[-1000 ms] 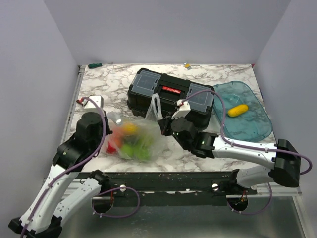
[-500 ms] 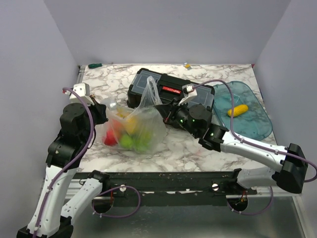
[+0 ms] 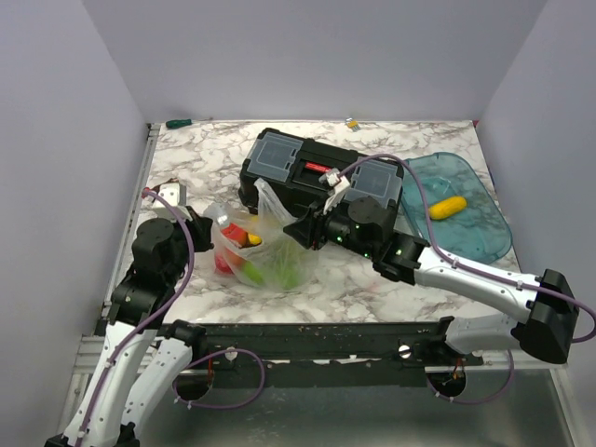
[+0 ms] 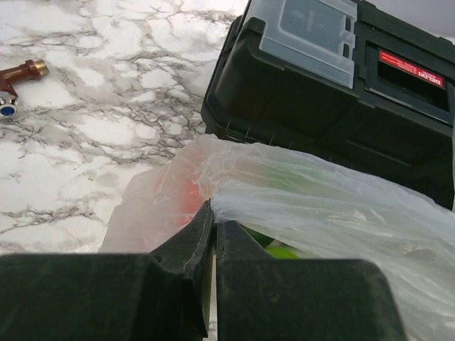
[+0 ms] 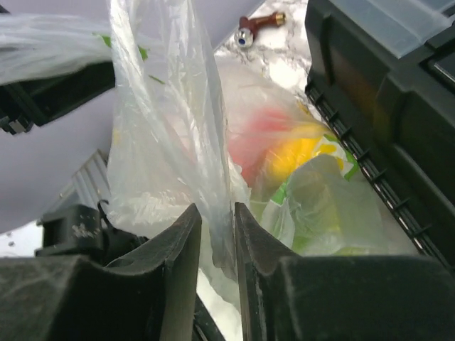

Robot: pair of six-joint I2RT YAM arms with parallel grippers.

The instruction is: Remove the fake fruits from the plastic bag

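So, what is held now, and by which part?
The plastic bag: left fingers pinch a fold at its rim; right fingers stand apart around its handle strip.

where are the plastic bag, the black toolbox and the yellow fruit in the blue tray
plastic bag (image 3: 279,263): top external view, on its crinkled near side
black toolbox (image 3: 291,175): top external view, on the black lid, left of centre
yellow fruit (image 3: 447,207): top external view, on its middle

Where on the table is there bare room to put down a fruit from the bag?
The back-left marble, between the table edge and the toolbox, is bare. The blue tray has room around its yellow fruit. The middle is crowded: the bag lies close by the toolbox.
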